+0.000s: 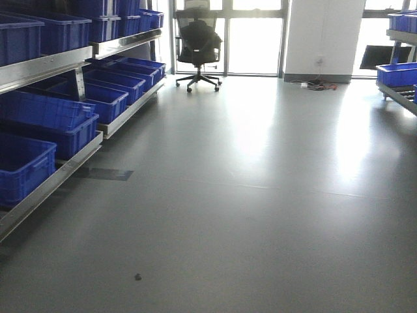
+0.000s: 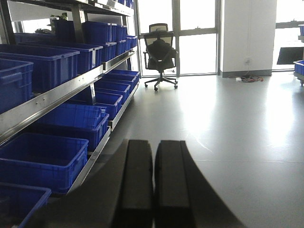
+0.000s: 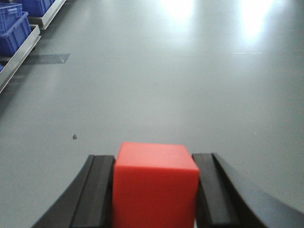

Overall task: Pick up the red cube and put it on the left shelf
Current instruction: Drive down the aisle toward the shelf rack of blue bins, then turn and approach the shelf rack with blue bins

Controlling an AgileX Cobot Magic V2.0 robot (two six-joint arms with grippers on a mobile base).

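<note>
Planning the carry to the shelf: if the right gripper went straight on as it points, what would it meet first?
Only bare floor, it seems; the right gripper, shut on the red cube, points past the left shelf, which lies off to its left. Depth is unclear.

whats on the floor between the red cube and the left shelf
Bare grey floor, in the right wrist view: just a small dark speck and a darker patch lie between the red cube and the left shelf.

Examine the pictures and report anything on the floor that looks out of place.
A small dark speck lies on the grey floor, and a dark rectangular patch marks it beside the left shelf. Nothing else stands out.
</note>
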